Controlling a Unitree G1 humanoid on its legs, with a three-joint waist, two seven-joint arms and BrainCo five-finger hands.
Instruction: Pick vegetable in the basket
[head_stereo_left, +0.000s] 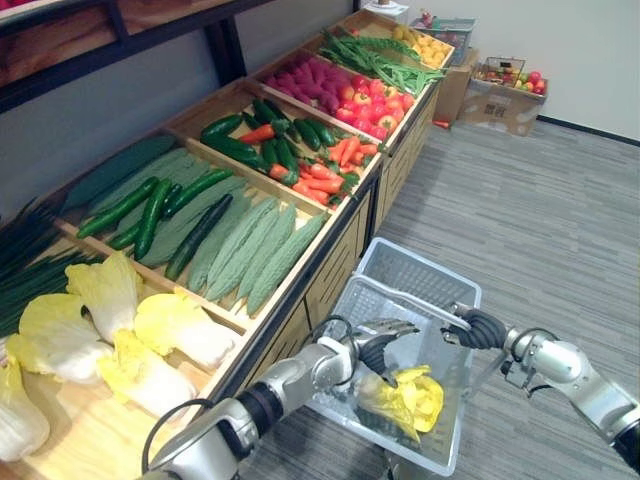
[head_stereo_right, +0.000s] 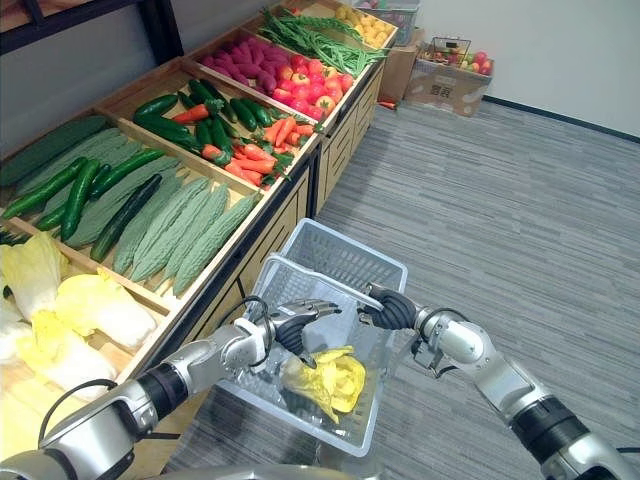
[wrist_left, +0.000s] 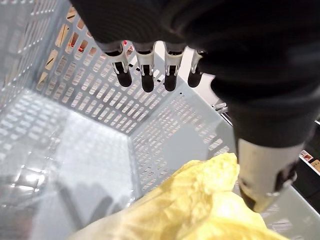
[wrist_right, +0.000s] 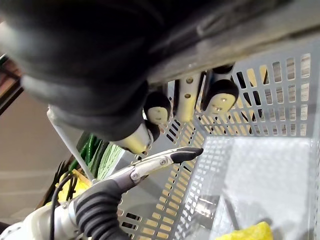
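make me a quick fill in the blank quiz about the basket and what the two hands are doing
1. The grey perforated plastic basket holds a crumpled leafy vegetable coloured ____.
2. The right hand is curled round the basket's thin ____.
3. The left hand, fingers straight over the vegetable, holds ____.
Missing words: yellow; handle; nothing.

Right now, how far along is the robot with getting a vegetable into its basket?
Looks nearly done: a yellow cabbage lies in the grey basket. The left hand hovers open above it; the right hand grips the basket's handle. Left: lifting the left hand clear.
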